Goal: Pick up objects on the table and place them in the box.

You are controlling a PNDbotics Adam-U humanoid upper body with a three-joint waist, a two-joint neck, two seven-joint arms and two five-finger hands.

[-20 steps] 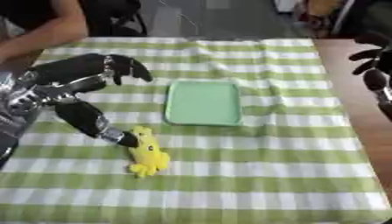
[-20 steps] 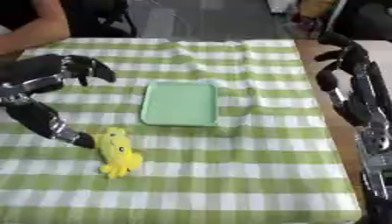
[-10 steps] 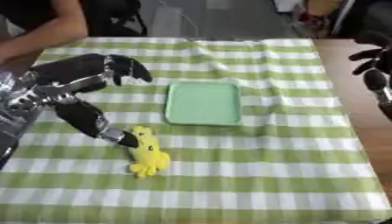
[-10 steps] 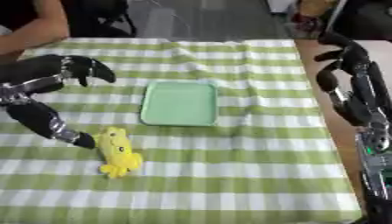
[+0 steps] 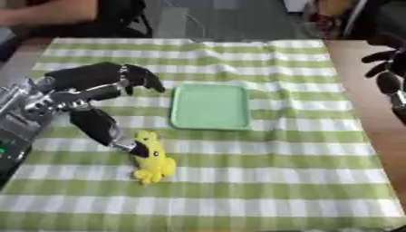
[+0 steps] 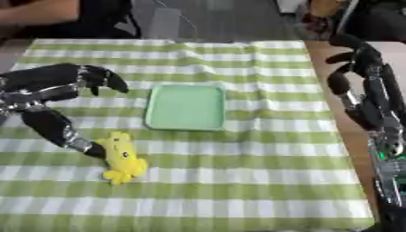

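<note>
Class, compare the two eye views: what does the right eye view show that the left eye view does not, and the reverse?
Only the right eye view shows the right arm down its length beside the table. Only the left eye view shows the silver wrist behind the left robot hand. Both show the yellow toy, the green tray and the checked cloth.

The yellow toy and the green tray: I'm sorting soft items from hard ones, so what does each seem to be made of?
The yellow toy looks like soft plush or fabric: matte, with rounded, floppy limbs, though foam or rubber can't be ruled out. The green tray looks like hard moulded plastic: smooth, evenly pale green, with a raised rim and rounded corners. It lies on a checked tablecloth that wrinkles like woven cloth.
</note>
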